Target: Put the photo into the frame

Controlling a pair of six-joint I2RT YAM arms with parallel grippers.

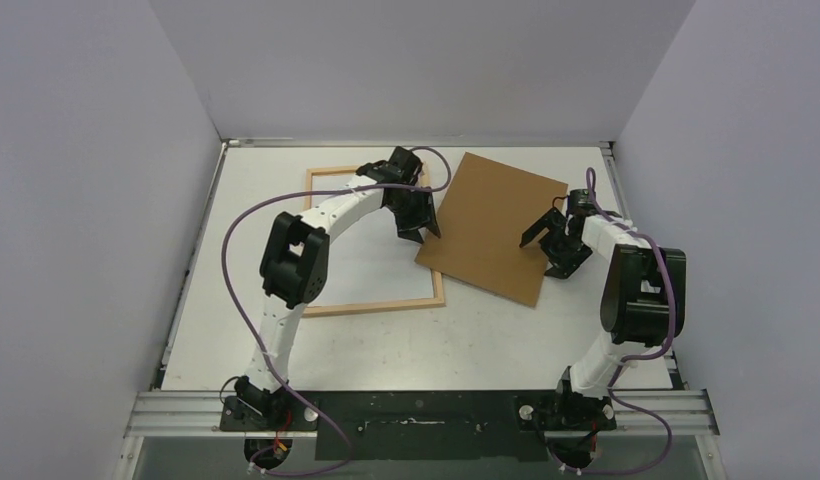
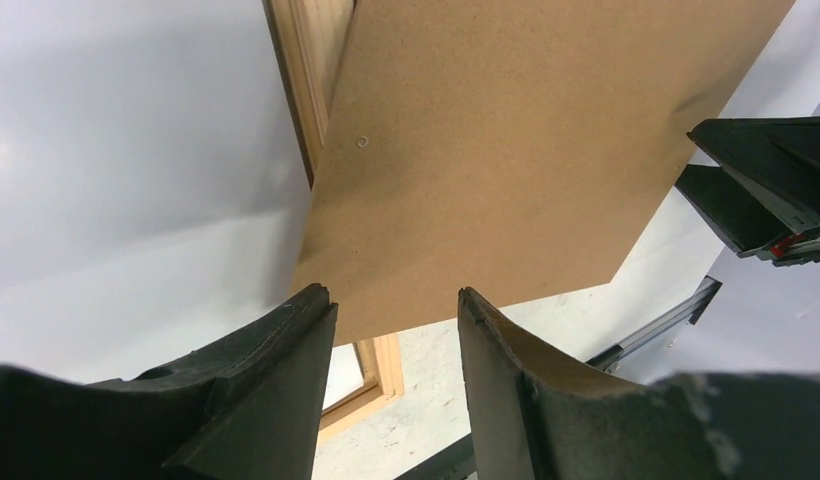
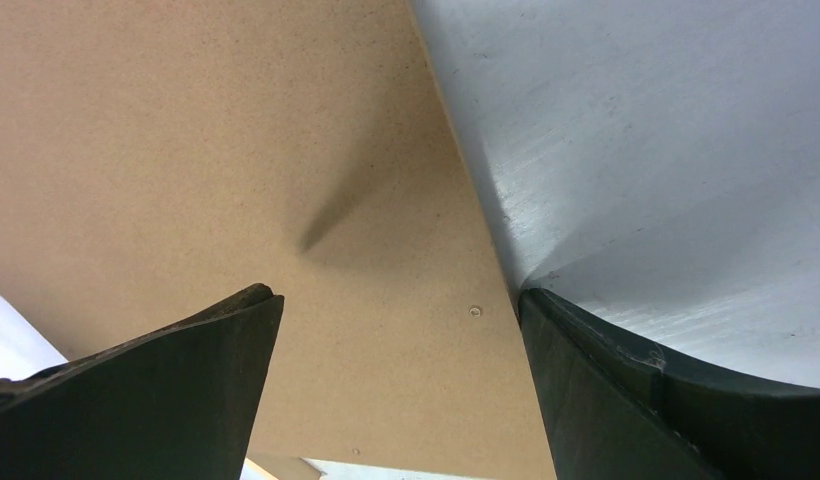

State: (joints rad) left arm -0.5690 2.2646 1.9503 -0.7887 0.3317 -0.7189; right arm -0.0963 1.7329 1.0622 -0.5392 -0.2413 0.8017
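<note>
My left gripper [image 2: 396,310] is half open and empty, with the board [image 2: 506,150] corner just past its tips, overlapping the frame [image 2: 306,70]. My right gripper [image 3: 398,300] gapes wide over the board's edge.

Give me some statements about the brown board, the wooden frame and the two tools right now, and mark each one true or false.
1. The brown board lies partly over the right rail of the frame. True.
2. The right tool is shut. False: its jaws stand wide apart, either side of the board's edge.
3. The board sits square with the frame. False: it is turned at an angle to it.
4. The left tool is at the board's left side and the right tool at its right side. True.
5. The board lies fully inside the frame. False: most of it is on the table to the right of the frame.
</note>
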